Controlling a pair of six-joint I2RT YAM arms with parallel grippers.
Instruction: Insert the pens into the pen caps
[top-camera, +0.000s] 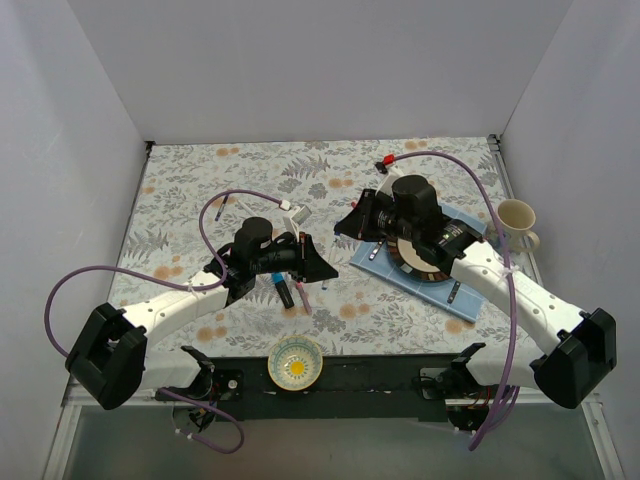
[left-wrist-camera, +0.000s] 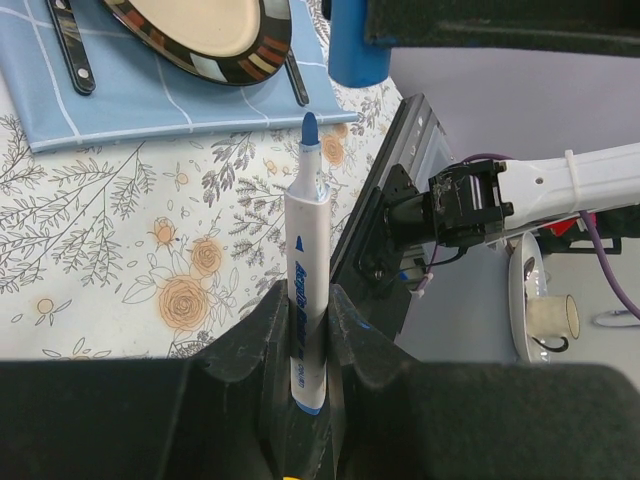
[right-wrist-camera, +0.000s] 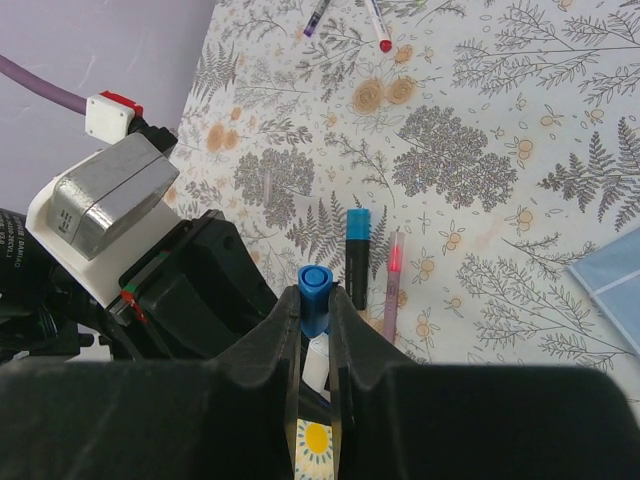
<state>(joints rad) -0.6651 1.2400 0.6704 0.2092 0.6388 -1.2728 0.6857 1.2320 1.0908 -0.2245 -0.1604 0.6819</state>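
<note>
My left gripper (top-camera: 322, 262) (left-wrist-camera: 307, 300) is shut on a white pen (left-wrist-camera: 305, 250) with a blue tip, held tip outward. My right gripper (top-camera: 345, 228) (right-wrist-camera: 314, 300) is shut on a blue pen cap (right-wrist-camera: 314, 290), which also shows in the left wrist view (left-wrist-camera: 358, 45). There the pen tip is just short of the cap and slightly to one side. The two grippers face each other above the table's middle. A black marker with a light-blue end (right-wrist-camera: 358, 260) and a pink pen (right-wrist-camera: 392, 285) lie on the cloth below. Two more pens (right-wrist-camera: 378, 25) lie further off. A red clip sits on my right arm's cable.
A blue placemat (top-camera: 460, 300) with a striped plate (left-wrist-camera: 200, 35) and dark cutlery (left-wrist-camera: 70, 50) lies under the right arm. A cup (top-camera: 515, 218) stands at the right edge. A small bowl (top-camera: 296, 362) sits at the near edge between the arm bases.
</note>
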